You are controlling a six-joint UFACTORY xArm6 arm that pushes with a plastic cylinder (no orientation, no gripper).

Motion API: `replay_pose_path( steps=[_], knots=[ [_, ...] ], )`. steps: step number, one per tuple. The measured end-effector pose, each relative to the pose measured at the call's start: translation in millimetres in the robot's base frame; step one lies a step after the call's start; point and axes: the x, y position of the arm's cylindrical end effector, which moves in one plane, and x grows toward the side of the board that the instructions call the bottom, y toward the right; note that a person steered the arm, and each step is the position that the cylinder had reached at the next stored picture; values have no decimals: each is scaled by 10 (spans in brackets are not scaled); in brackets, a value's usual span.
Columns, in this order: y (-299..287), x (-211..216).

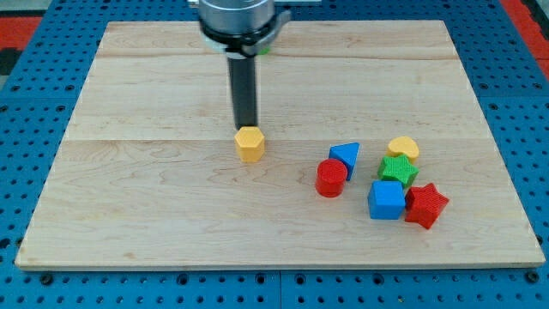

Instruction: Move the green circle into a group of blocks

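Only a sliver of green (267,50) shows at the view's top, right of the arm's body. It may be the green circle, and the rest of it is hidden by the arm. My tip (246,127) rests just above a yellow hexagon (250,144), touching it or nearly so. A group of blocks lies at the lower right: a red cylinder (331,178), a blue triangle (346,157), a yellow heart (402,148), a green star (398,170), a blue cube (386,199) and a red star (425,205).
The wooden board (137,197) lies on a blue pegboard surface (34,103). The arm's body (238,21) hangs over the board's top edge.
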Motion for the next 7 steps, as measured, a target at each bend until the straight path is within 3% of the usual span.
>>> replay_pose_path(
  steps=[1, 3, 4, 5, 6, 7],
  knots=[
    [-371, 119],
    [1084, 530],
    [525, 416],
    [399, -126],
    [1061, -779],
    [1095, -1644]
  ],
)
